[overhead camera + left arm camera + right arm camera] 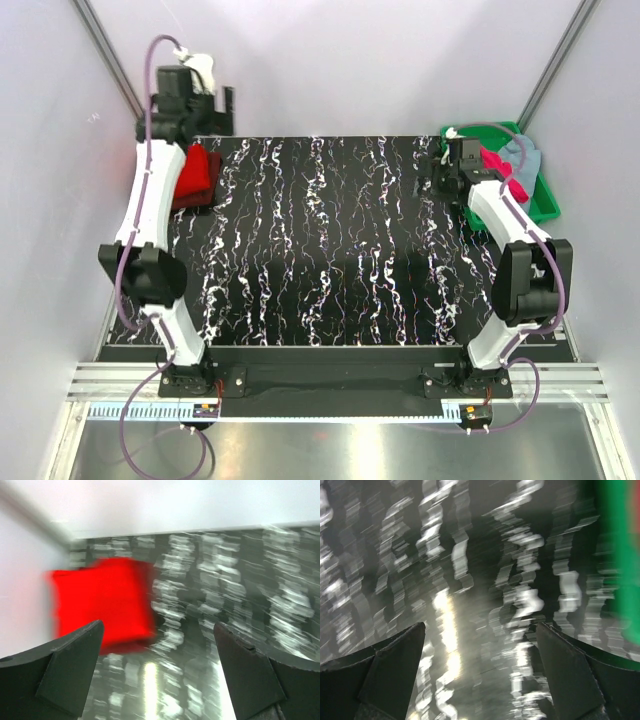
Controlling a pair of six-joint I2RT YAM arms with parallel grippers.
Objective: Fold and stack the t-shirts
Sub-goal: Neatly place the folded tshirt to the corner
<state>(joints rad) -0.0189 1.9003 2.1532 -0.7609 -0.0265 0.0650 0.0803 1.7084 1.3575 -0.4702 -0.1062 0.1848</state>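
A folded bright red t-shirt lies at the table's far left, with a dark maroon one showing under its right edge. In the left wrist view the red t-shirt is blurred, ahead and to the left of the fingers. My left gripper hangs open just beyond the pile with nothing between its fingers. A magenta-pink t-shirt and a pale grey-blue one lie crumpled in the green tray. Just left of that tray my right gripper is open and empty over bare mat.
The black mat with white streaks covers the table. The green tray's wall shows at the right of the right wrist view. White enclosure walls stand close on the left, back and right. Both wrist views are motion-blurred.
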